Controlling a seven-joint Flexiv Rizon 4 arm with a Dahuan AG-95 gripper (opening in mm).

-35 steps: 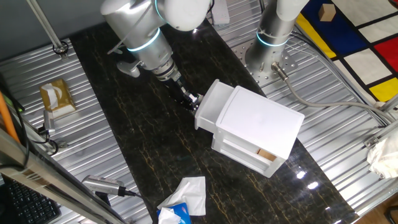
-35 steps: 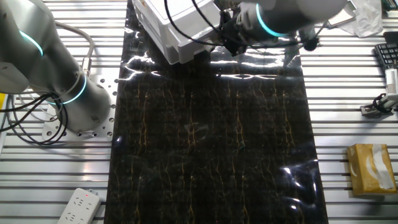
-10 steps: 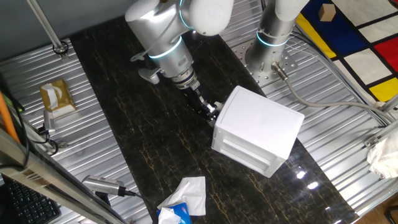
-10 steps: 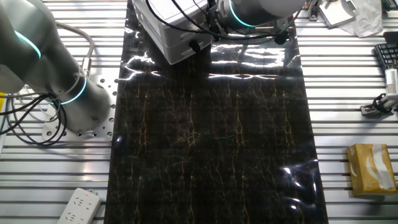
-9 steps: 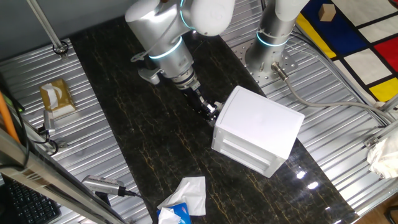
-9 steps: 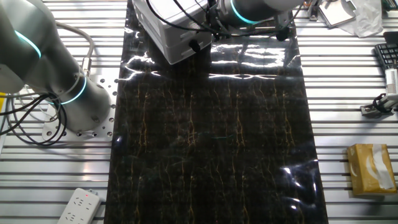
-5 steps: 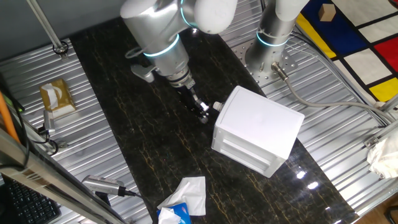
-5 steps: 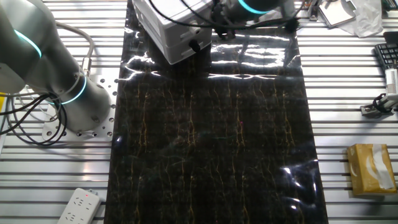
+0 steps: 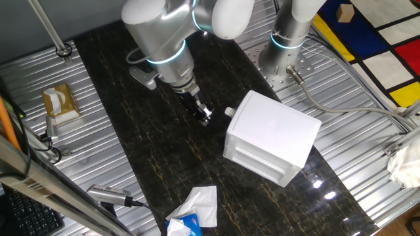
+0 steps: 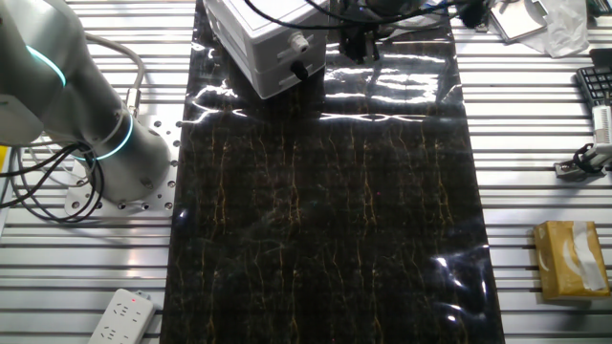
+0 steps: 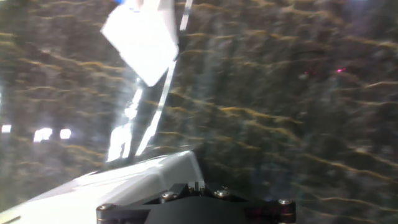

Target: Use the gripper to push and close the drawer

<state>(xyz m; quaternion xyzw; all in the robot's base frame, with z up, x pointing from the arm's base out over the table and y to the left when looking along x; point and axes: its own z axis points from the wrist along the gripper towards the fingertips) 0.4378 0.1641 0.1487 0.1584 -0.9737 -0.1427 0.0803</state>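
The drawer (image 9: 231,122) is seated flush in the cabinet (image 9: 272,134); the claw (image 9: 204,117) is held just beside its knob (image 9: 229,112), apart; it is shut.

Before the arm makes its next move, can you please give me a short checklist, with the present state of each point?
1. Drawer pushed flush into the cabinet: ok; only the knob sticks out.
2. Gripper clear of the knob: ok, a gap shows between them in both fixed views.
3. Gripper fingers open or shut: shut; they look close together.
4. Nothing held in the gripper: ok, as far as one fixed view shows.
5. Path for pulling back over the dark mat: ok; the crumpled tissue lies at the mat's near end, well away from the gripper.
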